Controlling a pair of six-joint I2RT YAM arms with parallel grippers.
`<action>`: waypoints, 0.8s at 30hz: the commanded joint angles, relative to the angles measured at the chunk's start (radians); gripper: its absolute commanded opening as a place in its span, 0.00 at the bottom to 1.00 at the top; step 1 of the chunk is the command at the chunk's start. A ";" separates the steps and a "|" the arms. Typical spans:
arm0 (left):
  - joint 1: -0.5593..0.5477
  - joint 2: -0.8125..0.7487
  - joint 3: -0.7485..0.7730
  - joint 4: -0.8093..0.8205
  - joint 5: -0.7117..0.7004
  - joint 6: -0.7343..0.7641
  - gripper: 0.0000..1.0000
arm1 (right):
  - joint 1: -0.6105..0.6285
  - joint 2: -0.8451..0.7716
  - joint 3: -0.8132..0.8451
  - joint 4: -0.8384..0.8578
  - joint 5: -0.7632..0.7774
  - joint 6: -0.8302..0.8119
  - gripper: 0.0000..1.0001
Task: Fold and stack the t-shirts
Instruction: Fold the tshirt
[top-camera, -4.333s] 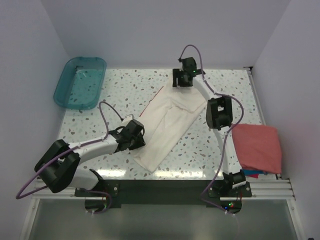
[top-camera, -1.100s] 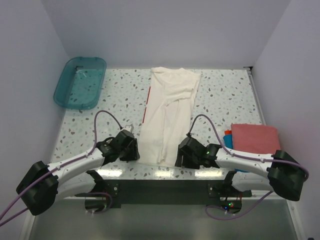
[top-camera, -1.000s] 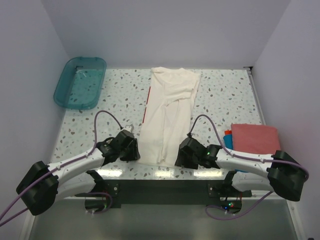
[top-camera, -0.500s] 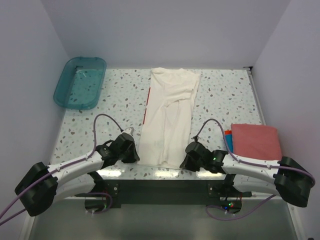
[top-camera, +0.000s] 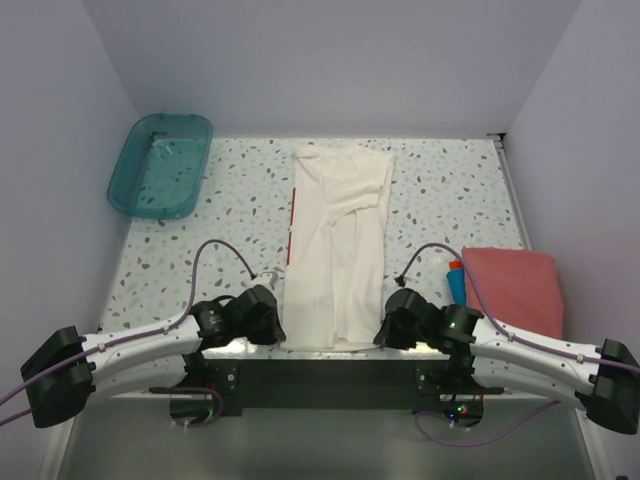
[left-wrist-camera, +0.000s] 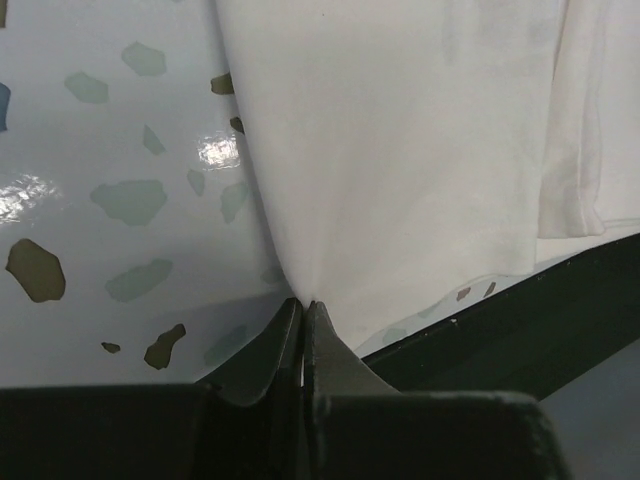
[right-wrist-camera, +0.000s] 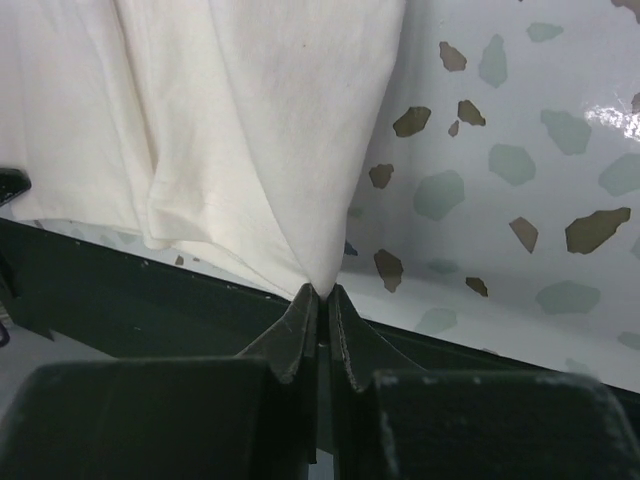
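Left gripper (left-wrist-camera: 303, 303): jaws pressed together on the near-left hem corner of the cream-white t-shirt (top-camera: 338, 250); a second ago they stood spread beside it.
Right gripper (right-wrist-camera: 322, 292): jaws likewise pinched thin on the near-right hem corner, having also been spread a second ago.
Change: both arms have drawn back toward their bases. The hem has come with them to the near edge of the worktop (top-camera: 450, 190), and the shirt lies straighter.
Meaning: both corners appear secured. The lengthwise narrowing looks done, so the crosswise fold, hem toward collar, is probably next.
Cream-white t-shirt: a long narrow strip with its sides folded in, running from the middle of the near edge to the far edge. It is softly wrinkled, with a thin red line (top-camera: 291, 220) along its left side.
Salmon-red t-shirt (top-camera: 512, 290): folded, at the right edge near the near-right corner.
Bright blue t-shirt (top-camera: 456, 285): only a sliver shows, at the salmon-red one's left side.
Teal tub (top-camera: 160, 165): far-left corner, well apart.
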 joint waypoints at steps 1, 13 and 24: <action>-0.036 0.008 0.014 -0.040 -0.049 -0.059 0.00 | 0.016 0.001 0.056 -0.098 0.050 -0.057 0.00; -0.020 0.112 0.282 -0.093 -0.227 0.017 0.00 | 0.016 0.073 0.253 -0.170 0.233 -0.158 0.00; 0.244 0.336 0.529 0.072 -0.195 0.178 0.00 | -0.315 0.328 0.521 -0.041 0.187 -0.431 0.00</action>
